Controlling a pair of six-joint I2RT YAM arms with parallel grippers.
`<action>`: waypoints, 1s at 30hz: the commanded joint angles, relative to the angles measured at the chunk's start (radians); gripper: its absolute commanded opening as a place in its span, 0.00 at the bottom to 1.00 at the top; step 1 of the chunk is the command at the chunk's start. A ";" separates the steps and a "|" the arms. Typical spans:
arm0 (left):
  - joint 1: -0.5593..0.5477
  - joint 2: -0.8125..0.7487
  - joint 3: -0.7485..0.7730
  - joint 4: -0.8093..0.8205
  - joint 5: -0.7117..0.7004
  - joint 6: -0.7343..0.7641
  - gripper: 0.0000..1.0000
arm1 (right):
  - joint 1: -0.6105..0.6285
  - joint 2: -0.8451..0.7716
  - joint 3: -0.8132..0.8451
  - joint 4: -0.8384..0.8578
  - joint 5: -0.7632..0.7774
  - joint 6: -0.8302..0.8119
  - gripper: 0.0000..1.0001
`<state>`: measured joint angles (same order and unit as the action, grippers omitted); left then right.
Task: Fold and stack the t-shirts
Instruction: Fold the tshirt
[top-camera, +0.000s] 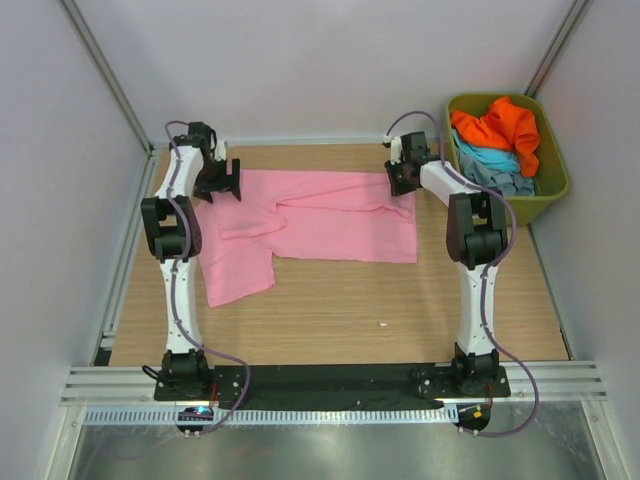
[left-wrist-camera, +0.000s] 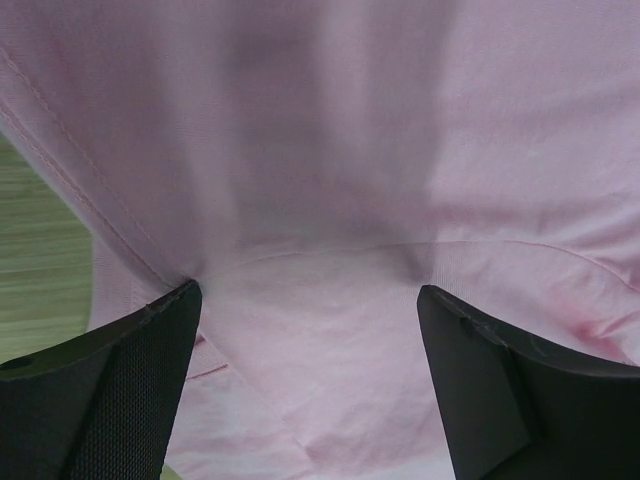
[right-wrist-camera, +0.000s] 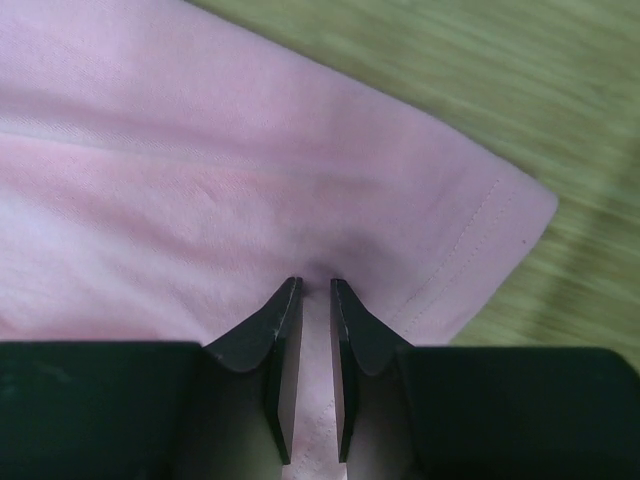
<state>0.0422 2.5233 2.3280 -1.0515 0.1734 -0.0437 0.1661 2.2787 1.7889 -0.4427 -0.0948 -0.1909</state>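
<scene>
Closest in, the right gripper (right-wrist-camera: 315, 300) rests on the pink t-shirt (right-wrist-camera: 200, 200) near its hemmed corner, jaws almost closed but not pinching cloth, while the left gripper (left-wrist-camera: 310, 295) stands spread wide over the far left edge, grasping nothing. I judge this a further fold: each gripper must pinch its corner, then both draw the 12 o'clock edge toward 6 o'clock, where bare table (top-camera: 400, 310) gives room. At 2 o'clock the tub (top-camera: 535, 208) of other t-shirts (top-camera: 500, 130) crowds the right arm.
</scene>
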 joint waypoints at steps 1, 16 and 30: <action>-0.004 0.048 0.033 0.050 -0.070 0.022 0.90 | -0.008 0.066 0.078 0.030 0.059 -0.042 0.24; -0.033 -0.155 0.033 0.067 -0.229 0.009 1.00 | -0.025 -0.036 0.097 0.034 0.083 -0.065 0.29; 0.013 -0.705 -0.566 -0.033 0.017 -0.286 0.95 | -0.072 -0.390 -0.169 -0.302 -0.114 0.126 0.52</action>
<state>0.0242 1.7996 1.9003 -1.0126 0.0555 -0.2173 0.1139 1.8854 1.6672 -0.5522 -0.1196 -0.1406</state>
